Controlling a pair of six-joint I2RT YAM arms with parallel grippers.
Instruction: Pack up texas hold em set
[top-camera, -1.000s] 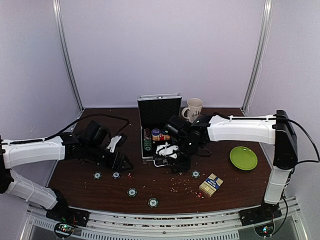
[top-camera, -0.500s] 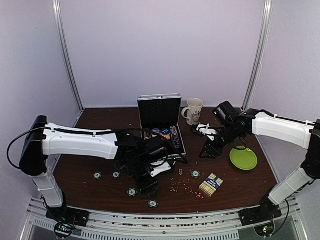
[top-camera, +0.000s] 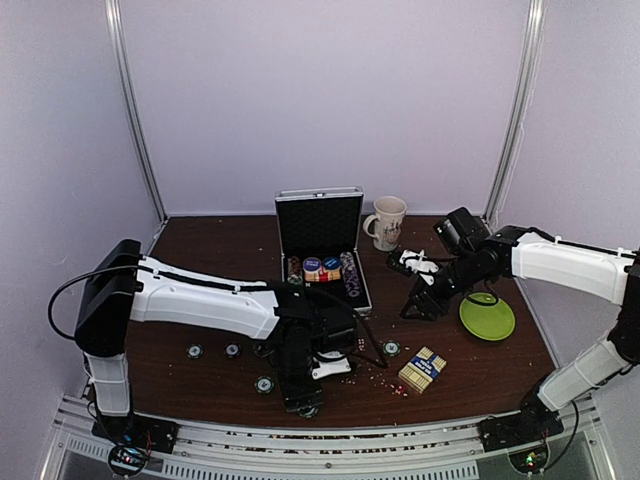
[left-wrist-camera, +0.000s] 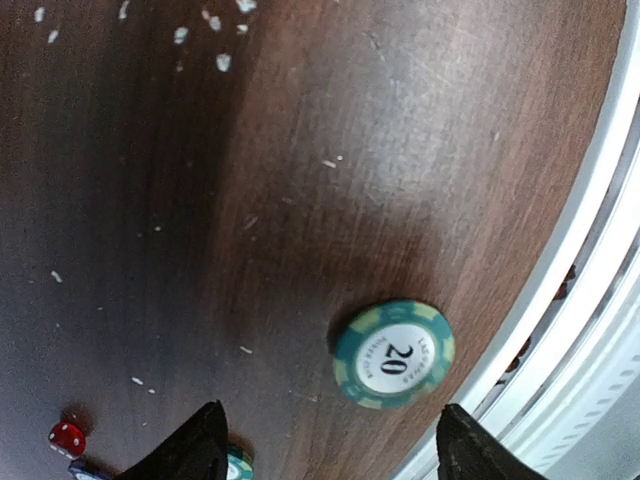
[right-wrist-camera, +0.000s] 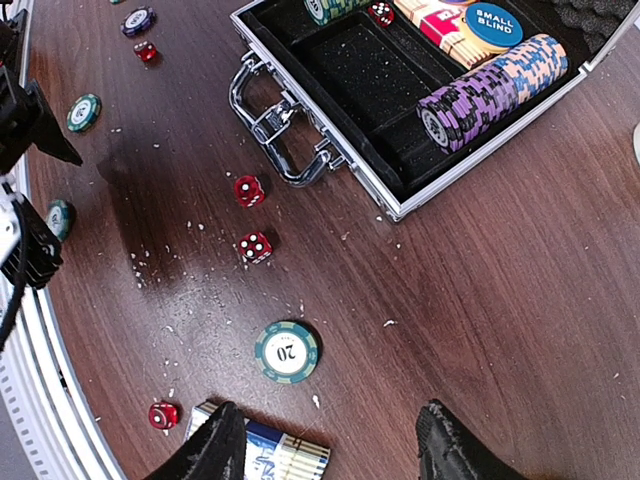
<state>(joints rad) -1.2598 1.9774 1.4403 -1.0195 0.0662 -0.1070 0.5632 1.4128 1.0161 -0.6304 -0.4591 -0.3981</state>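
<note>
Case (top-camera: 318, 225) is standing open at the back of the table (top-camera: 200, 265), holding a purple chip stack (right-wrist-camera: 490, 88) in its black lining. Left gripper (left-wrist-camera: 331, 410) is hovering low over a green chip (left-wrist-camera: 394, 354) marked 20, near the table's front edge, with jaws apart and gripping nothing. Right gripper (right-wrist-camera: 330, 405) is hanging near the plate (top-camera: 487, 316), jaws apart and empty, above another 20 chip (right-wrist-camera: 287, 351), loose red dice (right-wrist-camera: 254, 246) and the card box (top-camera: 422, 369).
</note>
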